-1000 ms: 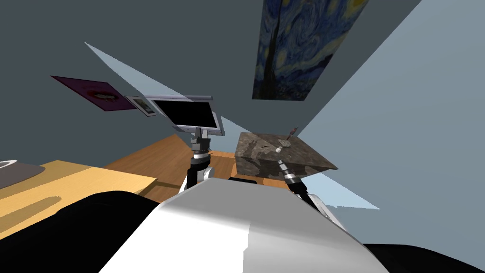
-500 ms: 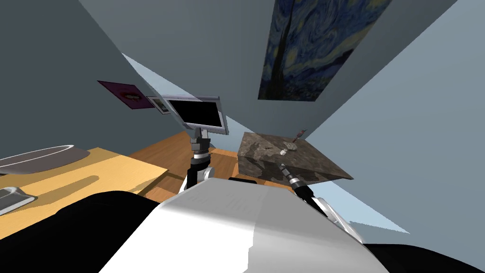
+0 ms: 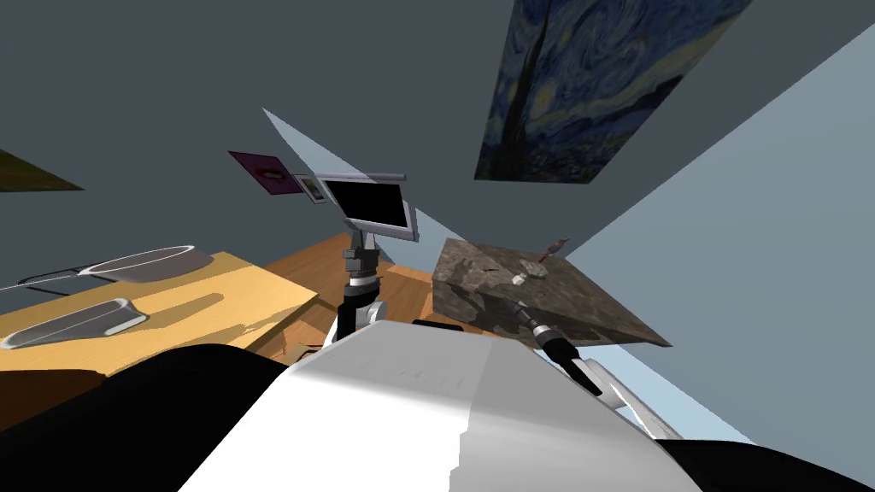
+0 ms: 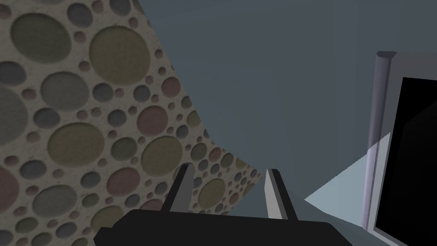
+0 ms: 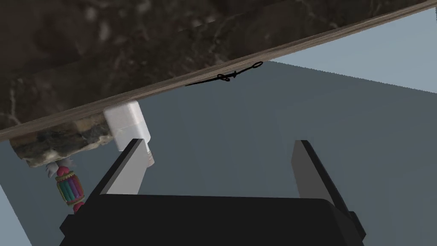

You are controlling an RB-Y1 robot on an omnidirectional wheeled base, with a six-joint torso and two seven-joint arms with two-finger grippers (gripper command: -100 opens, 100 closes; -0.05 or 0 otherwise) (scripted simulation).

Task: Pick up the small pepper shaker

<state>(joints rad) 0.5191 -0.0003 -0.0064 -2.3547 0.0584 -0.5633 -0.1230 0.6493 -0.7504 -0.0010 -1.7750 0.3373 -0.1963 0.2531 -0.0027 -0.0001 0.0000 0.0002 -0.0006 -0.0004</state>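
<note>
Head view: a dark marbled stone table (image 3: pixel 590 312) stands to the right, and the small white pepper shaker (image 3: pixel 519 278) stands on its top, just beside a rough grey stone lump (image 3: pixel 537 270). The right arm (image 3: pixel 555 346) lies over the table's near edge, pointing at the shaker; the left arm (image 3: pixel 359 286) is raised upright, well apart from the table

Right wrist view: the right gripper (image 5: pixel 218 143) is released, its 2 fingers wide apart with nothing between them. The shaker sits at the tip of 1 finger, outside the gap. A striped, many-coloured ornament (image 5: pixel 68 188) lies beyond the lump

Left wrist view: the left gripper (image 4: pixel 227 169) has its 2 fingers apart, grasping nothing
</note>
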